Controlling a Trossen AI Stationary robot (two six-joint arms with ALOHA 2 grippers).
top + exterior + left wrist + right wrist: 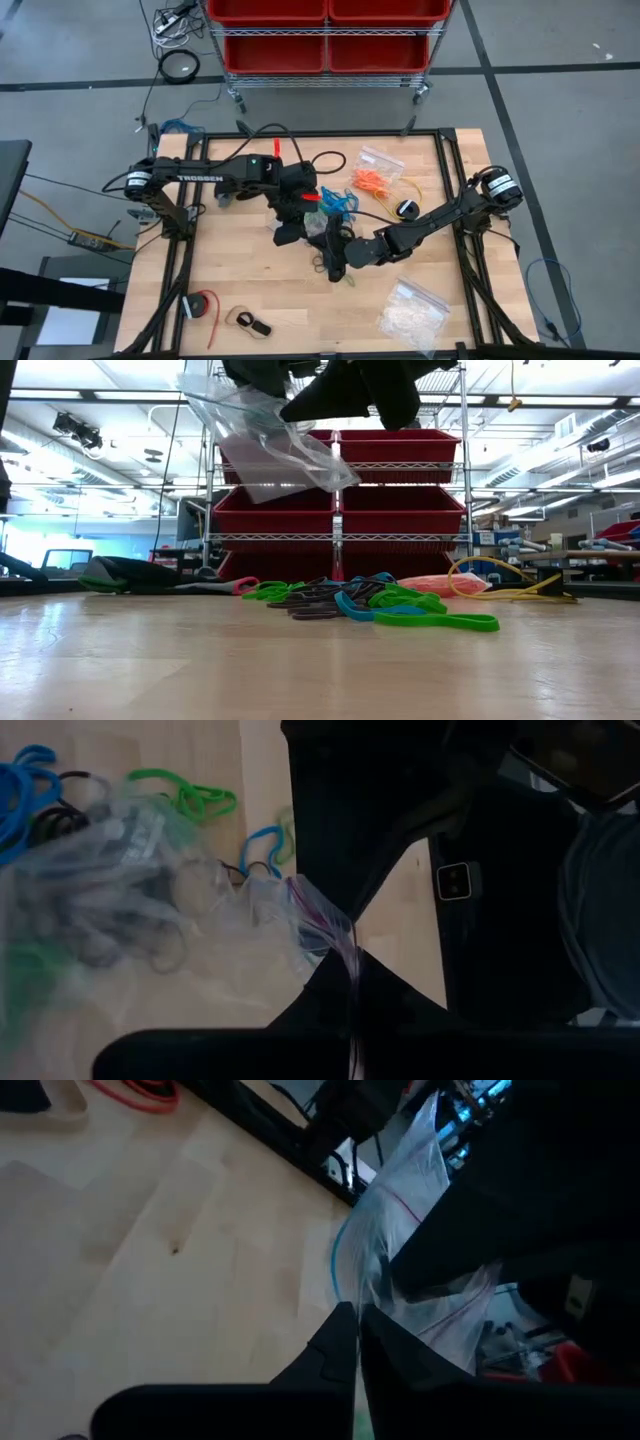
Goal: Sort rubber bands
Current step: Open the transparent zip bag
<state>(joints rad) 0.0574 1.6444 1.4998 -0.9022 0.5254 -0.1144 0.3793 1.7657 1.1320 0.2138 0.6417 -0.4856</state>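
Note:
A clear zip bag [265, 450] hangs in the air over the table's middle, and both grippers are shut on it. My left gripper [352, 955] comes in from the left and my right gripper [357, 1312] from the right. They meet at the bag [320, 226]. Loose rubber bands [370, 602] in green, blue and black lie in a heap on the wood below and beyond the bag. Blue ones [336, 201] and orange ones [370, 181] lie toward the far side. In the left wrist view, green bands [190, 795] lie on the wood past the bag. My left gripper pinches the bag's zip edge [335, 925] between its two fingers, slanting down from the table's left. The bag spreads away from the fingertips, slack and clear of the table. My right gripper pinches the bag's thin film [385, 1280] between its fingertips, coming nearly level from the table's right. The bag rises past the fingers, crumpled, off the wood.
A clear bag of whitish pieces [412, 312] lies at the near right, and another clear bag [381, 160] at the far right. A yellow cable [410, 188] and a round black thing [407, 209] lie by the right arm. A red cord coil [205, 305] lies near left. Red bins [325, 40] stand beyond the table.

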